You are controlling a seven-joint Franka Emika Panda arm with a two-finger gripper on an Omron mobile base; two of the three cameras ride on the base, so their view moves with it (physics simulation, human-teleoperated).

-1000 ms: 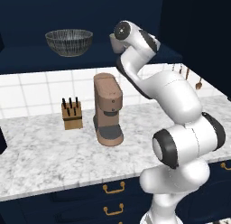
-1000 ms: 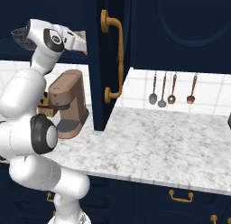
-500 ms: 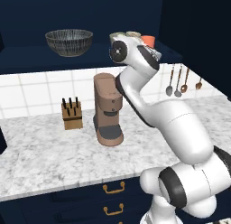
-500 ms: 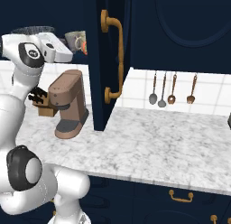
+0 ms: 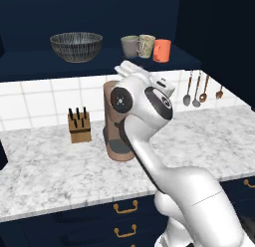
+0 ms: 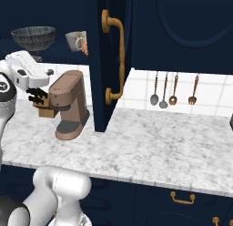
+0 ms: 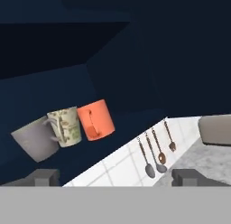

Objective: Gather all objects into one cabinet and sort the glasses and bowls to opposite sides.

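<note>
Hand [image 7: 115, 177] empty, tips set wide. Past it on navy cabinet shelf [image 5: 30, 58]: grey-mauve cup [image 7: 35, 138], cream patterned cup [image 7: 66, 126], plain orange cup [image 7: 95, 119] touching at 9 o'clock; wide striped dark bowl [image 5: 76, 46] further left. Risk: a close reach could topple the cups.

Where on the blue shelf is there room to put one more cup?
The shelf is bare between the striped bowl and the grey cup. It is crowded at the right end, where the grey, patterned and orange cups stand packed together.
</note>
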